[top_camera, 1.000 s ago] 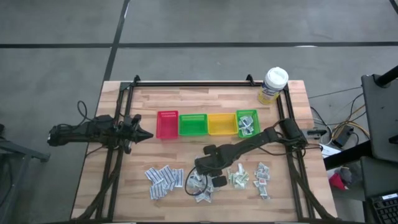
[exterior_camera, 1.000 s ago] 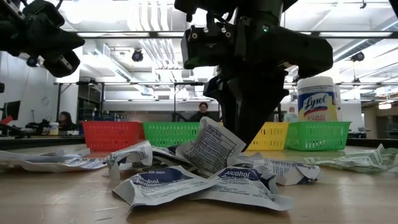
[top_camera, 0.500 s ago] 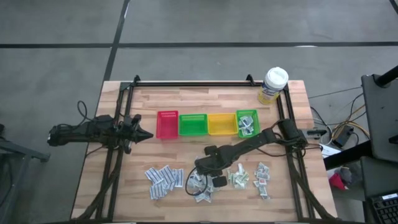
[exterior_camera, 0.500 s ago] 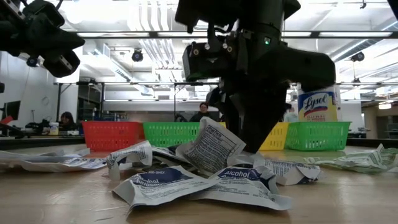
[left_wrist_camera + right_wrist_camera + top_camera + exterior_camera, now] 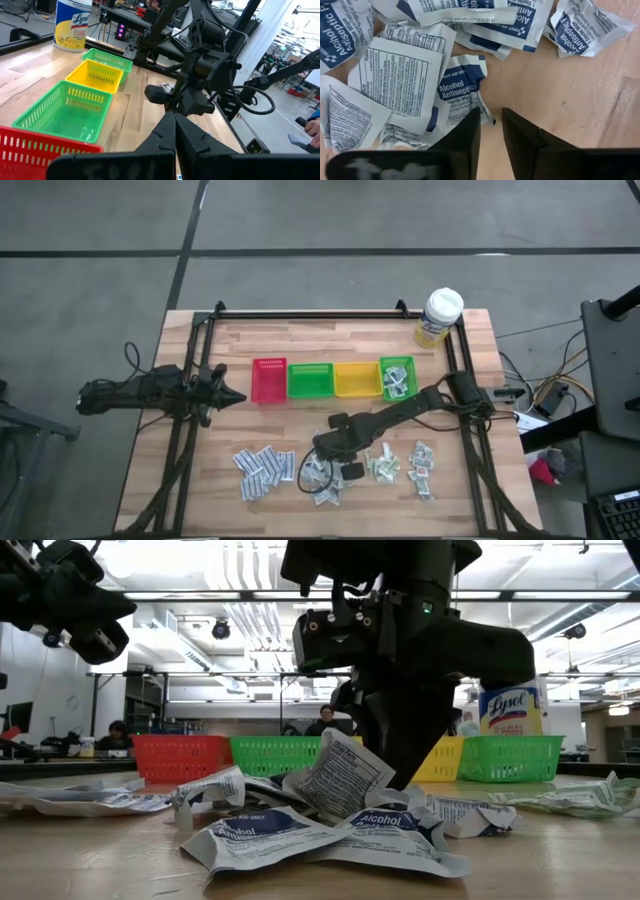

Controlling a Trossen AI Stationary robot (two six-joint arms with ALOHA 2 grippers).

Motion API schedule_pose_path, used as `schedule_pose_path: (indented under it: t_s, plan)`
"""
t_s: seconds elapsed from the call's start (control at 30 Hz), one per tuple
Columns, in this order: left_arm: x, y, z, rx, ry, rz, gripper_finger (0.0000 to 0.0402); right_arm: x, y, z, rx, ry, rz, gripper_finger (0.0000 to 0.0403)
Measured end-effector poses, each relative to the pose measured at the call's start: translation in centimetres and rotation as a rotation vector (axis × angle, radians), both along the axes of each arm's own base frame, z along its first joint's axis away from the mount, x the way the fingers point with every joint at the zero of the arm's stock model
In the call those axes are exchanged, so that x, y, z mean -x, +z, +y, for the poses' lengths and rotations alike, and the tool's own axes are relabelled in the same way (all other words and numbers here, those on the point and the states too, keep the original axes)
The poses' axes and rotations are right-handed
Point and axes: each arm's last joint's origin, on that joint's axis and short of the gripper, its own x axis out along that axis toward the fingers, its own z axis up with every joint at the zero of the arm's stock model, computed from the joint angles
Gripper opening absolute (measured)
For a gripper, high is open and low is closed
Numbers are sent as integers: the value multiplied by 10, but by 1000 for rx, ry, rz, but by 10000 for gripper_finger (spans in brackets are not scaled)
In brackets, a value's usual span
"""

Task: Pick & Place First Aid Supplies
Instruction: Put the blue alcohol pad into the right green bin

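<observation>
Closest to the table's front edge, the first aid supplies are spread in loose heaps: white-blue alcohol antiseptic sachets (image 5: pixel 457 92) crumpled over one another, with a separate cluster of white-blue sachets (image 5: pixel 264 468) to the left and pale green and white-red packets (image 5: pixel 384 467) to the right. The right gripper (image 5: pixel 490 131) has been lowered into the middle heap, and its jaws are seen narrowed to a slim gap at the torn edge of one alcohol sachet; whether the foil is truly pinched cannot be told. The reach seems chosen so that a single sachet is taken from the heap's edge rather than several at once.

Further back, the left gripper (image 5: pixel 175 131) is held above the table's left side, its jaws pressed together on nothing, apparently parked clear of the working arm.

Beyond the heaps, four bins are lined up in a row: red bin (image 5: pixel 269 380), green bin (image 5: pixel 310 380), yellow bin (image 5: pixel 356 379), and a second green bin (image 5: pixel 397 377) that already holds a few packets. At the far right corner stands a Lysol wipes tub (image 5: pixel 439 317).
</observation>
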Motion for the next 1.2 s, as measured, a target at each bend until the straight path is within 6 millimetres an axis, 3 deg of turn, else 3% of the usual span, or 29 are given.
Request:
schedule_pose_path:
  t_s: [0.43, 0.73, 0.93, 1.2]
  plan:
    - [0, 0, 0, 0, 1, 0, 0, 5, 5, -3, 63, 7, 12, 11]
    - [0, 0, 0, 0, 1, 0, 0, 12, 15, -8, 169, -14, 84, 8]
    - [0, 0, 0, 0, 0, 0, 0, 13, 28, -9, 219, -53, 111, 8]
    - [0, 0, 0, 0, 1, 0, 0, 21, 60, -16, 425, -157, 199, 8]
